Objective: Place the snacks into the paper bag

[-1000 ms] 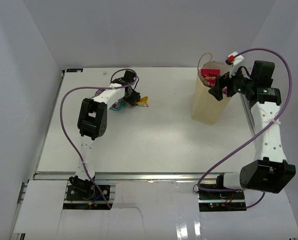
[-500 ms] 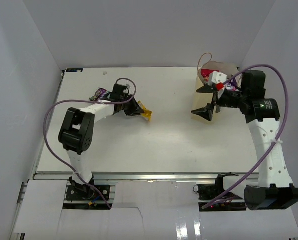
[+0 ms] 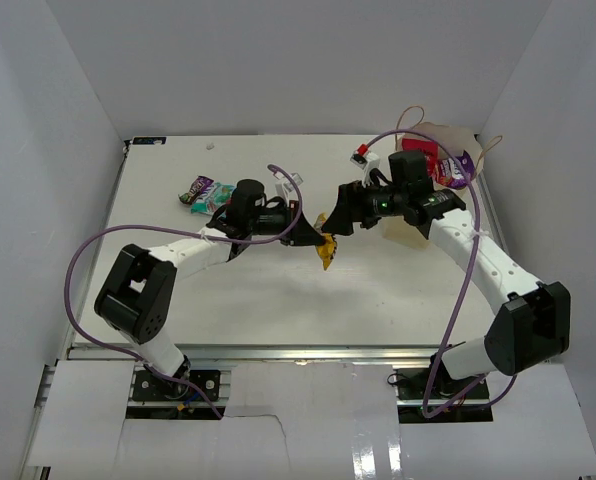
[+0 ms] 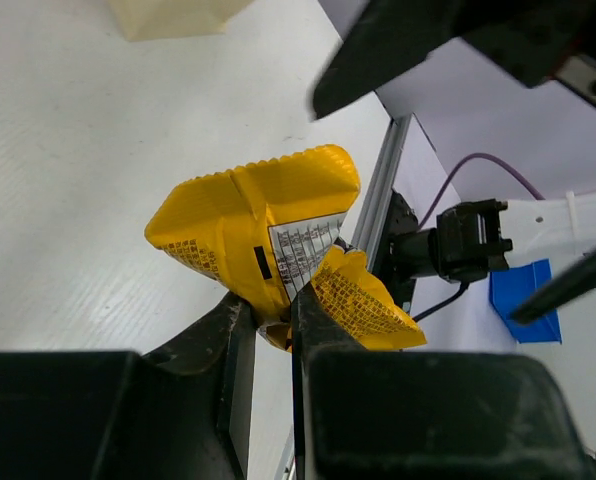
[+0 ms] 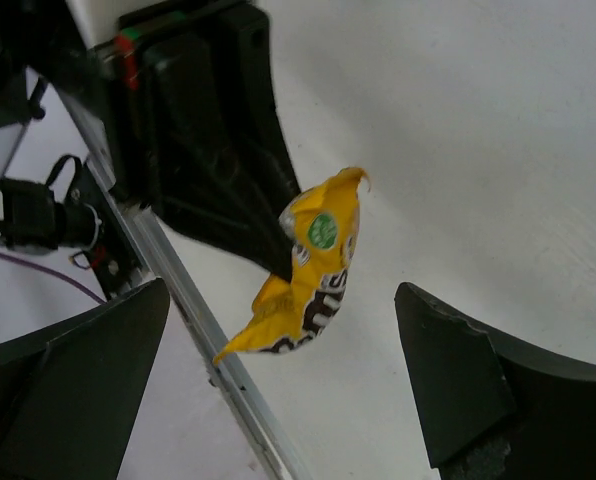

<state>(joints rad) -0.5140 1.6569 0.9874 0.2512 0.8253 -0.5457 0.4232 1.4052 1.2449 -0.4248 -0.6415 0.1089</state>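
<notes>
Seen from above, the two robot arms meet over the middle of a white desk (image 3: pixel 268 300). The left gripper (image 3: pixel 313 238) is clamped on the creased middle of a small yellow crinkly foil packet (image 3: pixel 326 251), which hangs clear of the desk. The left wrist view shows both fingers (image 4: pixel 233 330) pinching that crumpled middle, with the ends of the packet (image 4: pixel 253 215) fanning out to both sides. The right gripper (image 3: pixel 343 212) faces it with its jaws spread wide. In the right wrist view the packet (image 5: pixel 313 265) sits between the two fingers, touching neither.

A tall tan kraft-paper bag (image 3: pixel 440 133) stands at the far right corner, partly hidden behind the right arm, with a magenta packet (image 3: pixel 418 152) showing at its mouth. A cluster of teal, green and purple foil packets (image 3: pixel 206 192) lies toward the far left corner.

This looks like a handover. The likely failures:
- The left grip lets go before the right jaws close, so the packet drops.
- The right fingers close on the left fingers.
- The slick foil slips from a shallow pinch.
- The right arm knocks the bag as it swings back.
</notes>
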